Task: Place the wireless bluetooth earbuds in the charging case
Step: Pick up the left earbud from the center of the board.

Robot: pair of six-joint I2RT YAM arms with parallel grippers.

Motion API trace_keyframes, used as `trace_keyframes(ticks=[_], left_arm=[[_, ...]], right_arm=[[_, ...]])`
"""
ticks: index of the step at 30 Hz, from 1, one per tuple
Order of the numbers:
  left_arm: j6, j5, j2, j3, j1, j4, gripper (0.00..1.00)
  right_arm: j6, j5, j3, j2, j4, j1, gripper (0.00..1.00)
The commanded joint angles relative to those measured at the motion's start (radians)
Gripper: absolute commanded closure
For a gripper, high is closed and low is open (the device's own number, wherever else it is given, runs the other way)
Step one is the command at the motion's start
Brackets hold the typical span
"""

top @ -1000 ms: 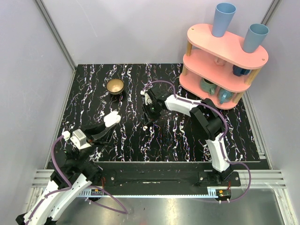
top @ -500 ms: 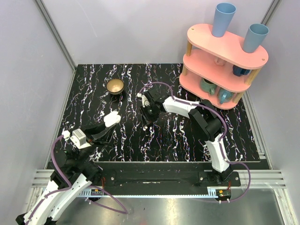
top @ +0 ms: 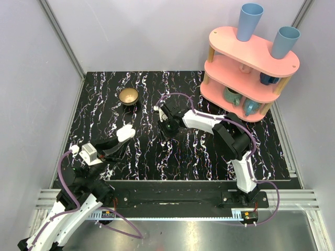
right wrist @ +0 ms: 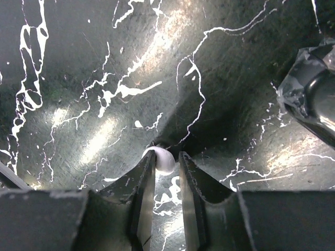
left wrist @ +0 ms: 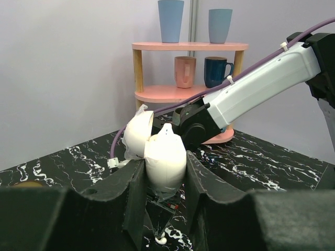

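One earbud (right wrist: pixel 165 162) lies on the black marbled bench (right wrist: pixel 78 73), a small white bead right between the fingertips of the right gripper (right wrist: pixel 167 156). The jaws stand narrow on either side of it, and I cannot tell whether they already pinch it. Apart to the left, the charging case (left wrist: pixel 163 151) hangs above the bench with its lid swung open, clenched in the left gripper (left wrist: pixel 165 175). The step in hand looks like picking up the earbud, so the next move likely calls for a firm pinch on something so small and slick, then a lift and a carry across to a socket in the case.
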State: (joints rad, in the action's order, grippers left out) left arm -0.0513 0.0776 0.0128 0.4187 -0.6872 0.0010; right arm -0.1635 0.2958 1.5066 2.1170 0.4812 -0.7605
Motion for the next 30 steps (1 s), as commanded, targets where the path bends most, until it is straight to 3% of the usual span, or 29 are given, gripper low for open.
trace_keyframes(ticks=[1,6,13,19,30], left_arm=[[-0.015,-0.016,-0.045,0.005,-0.003,0.033,1.00],[-0.018,-0.016,-0.043,0.002,-0.003,0.036,1.00],[-0.019,-0.016,-0.045,0.003,-0.005,0.030,1.00],[-0.024,-0.016,-0.047,0.000,-0.003,0.025,1.00],[-0.028,-0.012,-0.036,-0.018,-0.003,0.054,1.00]], right_arm=[[0.032,-0.098,-0.062,0.000,0.083,-0.007,0.70],[0.030,-0.075,-0.075,0.000,0.066,-0.010,0.70],[-0.004,-0.055,-0.091,-0.012,0.025,-0.010,0.80],[-0.126,-0.083,-0.132,-0.069,0.014,-0.008,0.83],[-0.487,-0.176,-0.539,-0.452,-0.286,-0.019,0.86]])
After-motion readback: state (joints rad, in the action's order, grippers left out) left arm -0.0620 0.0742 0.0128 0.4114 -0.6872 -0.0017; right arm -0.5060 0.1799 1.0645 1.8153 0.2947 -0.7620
